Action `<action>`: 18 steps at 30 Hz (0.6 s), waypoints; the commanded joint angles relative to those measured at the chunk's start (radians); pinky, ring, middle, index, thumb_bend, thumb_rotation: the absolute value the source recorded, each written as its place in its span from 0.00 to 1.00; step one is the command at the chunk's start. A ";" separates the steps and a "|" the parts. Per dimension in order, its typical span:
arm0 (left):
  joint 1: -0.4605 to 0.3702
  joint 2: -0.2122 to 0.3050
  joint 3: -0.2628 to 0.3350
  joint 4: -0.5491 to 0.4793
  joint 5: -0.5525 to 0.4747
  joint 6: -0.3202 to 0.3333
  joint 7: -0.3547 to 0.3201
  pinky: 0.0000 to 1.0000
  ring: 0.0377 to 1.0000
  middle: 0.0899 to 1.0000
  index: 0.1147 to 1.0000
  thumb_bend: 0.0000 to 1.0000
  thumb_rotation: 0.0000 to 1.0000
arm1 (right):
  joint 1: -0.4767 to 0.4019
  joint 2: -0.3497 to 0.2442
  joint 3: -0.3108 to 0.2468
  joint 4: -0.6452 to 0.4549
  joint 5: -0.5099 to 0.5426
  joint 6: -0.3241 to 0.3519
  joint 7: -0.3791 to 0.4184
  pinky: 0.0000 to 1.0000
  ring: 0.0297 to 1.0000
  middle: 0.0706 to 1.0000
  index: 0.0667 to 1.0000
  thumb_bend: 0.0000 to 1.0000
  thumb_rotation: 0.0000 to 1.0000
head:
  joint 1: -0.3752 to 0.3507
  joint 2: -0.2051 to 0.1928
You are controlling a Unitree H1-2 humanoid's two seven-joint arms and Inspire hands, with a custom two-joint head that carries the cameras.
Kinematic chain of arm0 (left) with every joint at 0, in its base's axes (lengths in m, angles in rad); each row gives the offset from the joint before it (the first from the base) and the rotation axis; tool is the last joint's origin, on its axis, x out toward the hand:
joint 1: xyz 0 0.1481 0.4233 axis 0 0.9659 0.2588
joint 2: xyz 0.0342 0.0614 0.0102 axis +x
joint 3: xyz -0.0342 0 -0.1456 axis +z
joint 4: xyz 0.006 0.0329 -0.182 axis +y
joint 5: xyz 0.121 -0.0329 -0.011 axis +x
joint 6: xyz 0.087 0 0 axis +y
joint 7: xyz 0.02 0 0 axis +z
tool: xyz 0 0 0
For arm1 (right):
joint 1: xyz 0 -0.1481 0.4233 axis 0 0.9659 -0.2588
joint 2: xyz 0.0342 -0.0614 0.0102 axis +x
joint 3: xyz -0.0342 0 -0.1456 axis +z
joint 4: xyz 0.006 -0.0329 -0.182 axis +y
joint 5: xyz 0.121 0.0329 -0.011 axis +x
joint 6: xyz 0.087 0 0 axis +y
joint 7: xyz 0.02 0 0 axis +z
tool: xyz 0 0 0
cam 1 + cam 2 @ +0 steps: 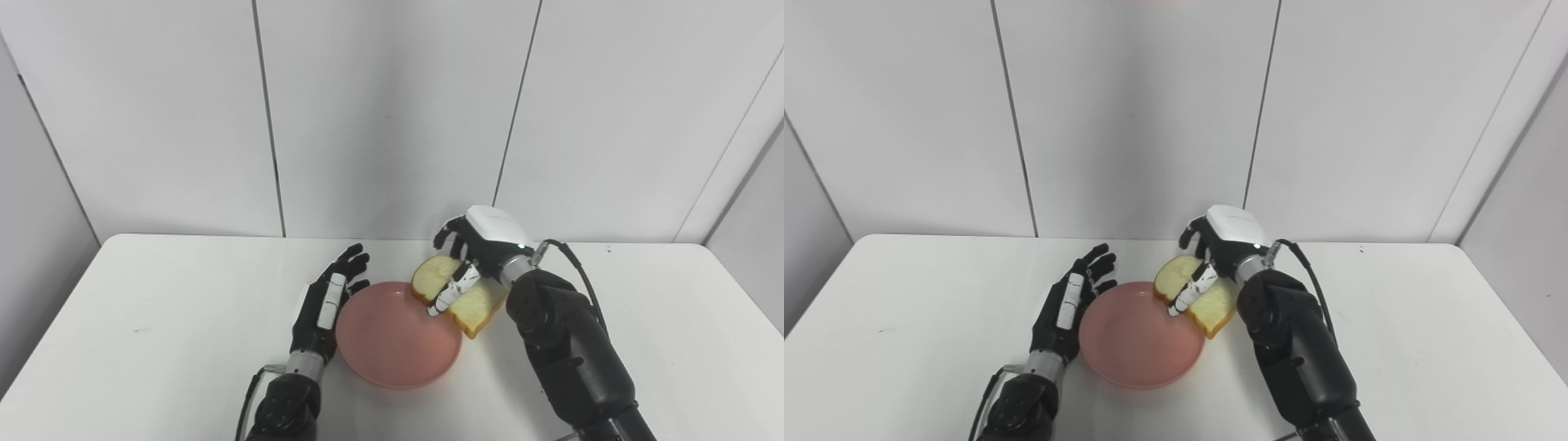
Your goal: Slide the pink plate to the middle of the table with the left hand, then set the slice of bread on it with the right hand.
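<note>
Nearest the camera, two black arms rise from the bottom edge onto a white bench (pixel 153 294). Between them sits the pink plate (pixel 392 343), round, shallow and bare, near the bench's middle. Just beside its left rim rests the left robot hand (pixel 327 300), fingers spread and holding nothing. At the plate's far right edge, the slice of bread (pixel 474 309), pale with a golden crust, overlaps the rim, gripped by the right robot hand (pixel 474 254), thumb across its top.

White table (pixel 153 294) (faintly scuffed) before pale wall panels (pixel 392 110) with dark seams.
</note>
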 commanded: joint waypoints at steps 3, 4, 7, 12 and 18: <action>0.022 -0.023 -0.006 0.036 0.005 -0.036 0.014 0.79 0.89 0.82 0.78 0.85 0.92 | -0.114 -0.016 0.083 0.024 0.063 -0.146 -0.033 0.36 0.36 0.39 0.57 0.98 0.16 | 0.032 0.001; 0.022 -0.025 -0.007 0.037 0.006 -0.037 0.017 0.78 0.88 0.82 0.78 0.85 0.92 | -0.127 -0.022 0.101 0.039 0.085 -0.184 -0.030 0.33 0.36 0.42 0.58 0.96 0.16 | 0.036 0.001; 0.025 -0.028 -0.007 0.036 0.011 -0.040 0.028 0.76 0.88 0.81 0.76 0.86 0.91 | -0.178 -0.030 0.153 0.118 0.141 -0.318 -0.047 0.33 0.38 0.43 0.58 0.94 0.12 | 0.054 0.004; 0.032 -0.031 -0.003 0.022 0.012 -0.038 0.052 0.75 0.86 0.80 0.73 0.86 0.91 | -0.227 -0.028 0.197 0.190 0.180 -0.420 -0.066 0.32 0.37 0.42 0.56 0.95 0.09 | 0.071 0.008; 0.044 -0.020 0.004 -0.002 0.004 -0.017 0.068 0.74 0.86 0.79 0.74 0.85 0.92 | -0.238 -0.042 0.239 0.217 0.220 -0.531 -0.051 0.35 0.41 0.44 0.53 0.96 0.12 | 0.073 0.010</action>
